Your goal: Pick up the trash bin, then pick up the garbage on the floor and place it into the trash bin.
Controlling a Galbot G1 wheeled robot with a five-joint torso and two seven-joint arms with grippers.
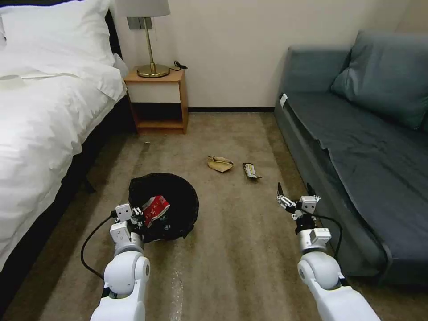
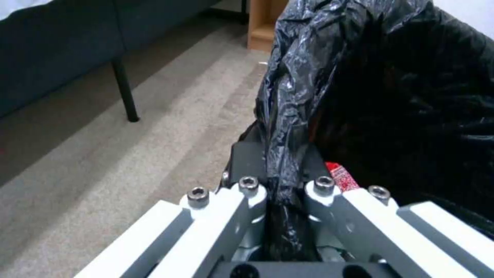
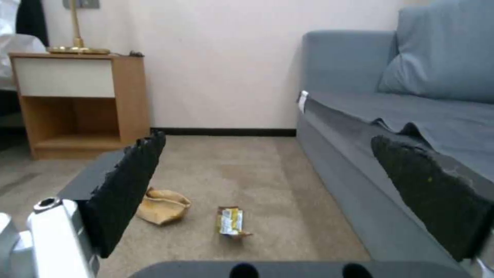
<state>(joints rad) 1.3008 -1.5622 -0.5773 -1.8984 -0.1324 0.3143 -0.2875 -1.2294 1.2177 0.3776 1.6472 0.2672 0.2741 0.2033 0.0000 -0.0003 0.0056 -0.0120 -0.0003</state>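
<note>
Head view showed the left gripper [image 1: 139, 218] clamped on the near rim of the trash bin [image 1: 178, 196] (its black bag pinched between the fingers), a red packet [image 1: 155, 209] inside. Over bare carpet beside the sofa [image 1: 356, 147], the right gripper [image 1: 294, 196] hung with fingers apart, the crumpled paper [image 1: 220, 163] and yellow wrapper [image 1: 251, 170] lying ahead.

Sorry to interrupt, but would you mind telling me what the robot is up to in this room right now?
It is tidying litter off the carpet. The left gripper is shut on the rim of the small round trash bin lined with a crinkled black plastic bag, which already holds a red snack packet. The right gripper is open and empty, facing a crumpled tan paper and a dark-and-yellow snack wrapper lying on the floor near the grey sofa.
</note>
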